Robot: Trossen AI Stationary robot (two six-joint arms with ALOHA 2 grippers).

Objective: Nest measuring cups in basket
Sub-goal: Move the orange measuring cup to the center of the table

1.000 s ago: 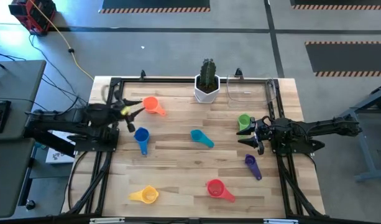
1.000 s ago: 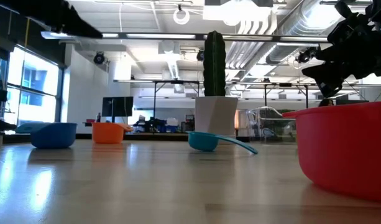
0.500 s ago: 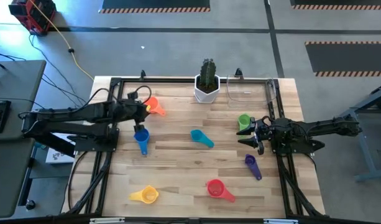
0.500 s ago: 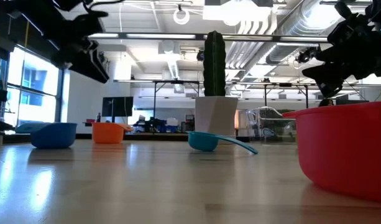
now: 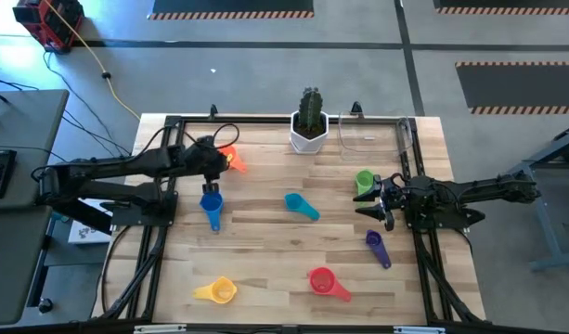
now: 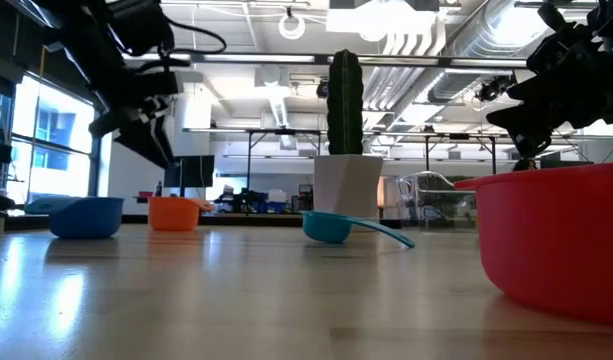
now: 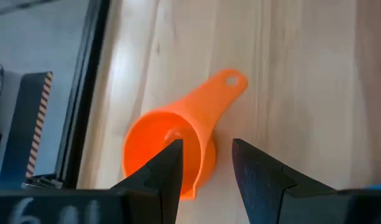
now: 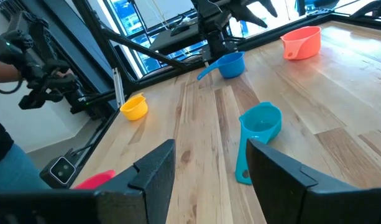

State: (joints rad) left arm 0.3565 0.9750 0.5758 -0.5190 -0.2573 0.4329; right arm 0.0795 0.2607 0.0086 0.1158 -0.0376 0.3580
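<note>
Seven measuring cups are lying scattered on the wooden table (image 5: 265, 250), none in the clear basket (image 5: 370, 137) standing at the far edge beside the cactus pot (image 5: 309, 132). Over the orange cup (image 5: 230, 158) the left gripper (image 5: 213, 160) is hovering with fingers spread (in the left wrist view they are straddling the bowl's right edge), the cup's long axis running diagonally, handle pointing toward the table's middle. Beside the green cup (image 5: 364, 180), the right gripper (image 5: 381, 199) is waiting with fingers parted, holding nothing; the teal cup (image 8: 259, 134) is showing beyond them.
</note>
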